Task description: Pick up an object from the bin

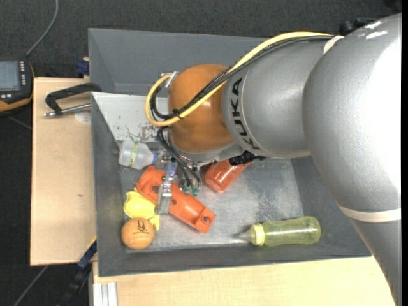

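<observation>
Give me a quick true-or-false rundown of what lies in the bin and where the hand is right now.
1. A yellow-green bottle lies on its side in the lower right of the bin. True.
2. The hand hangs over that bottle. False: it is down among the orange plastic pieces, left of the middle.
3. An orange ball sits in the lower left corner. True.
4. The ball lies apart from everything else. False: a yellow toy is right against it.
5. A pale small bottle lies near the left wall. True.
</observation>
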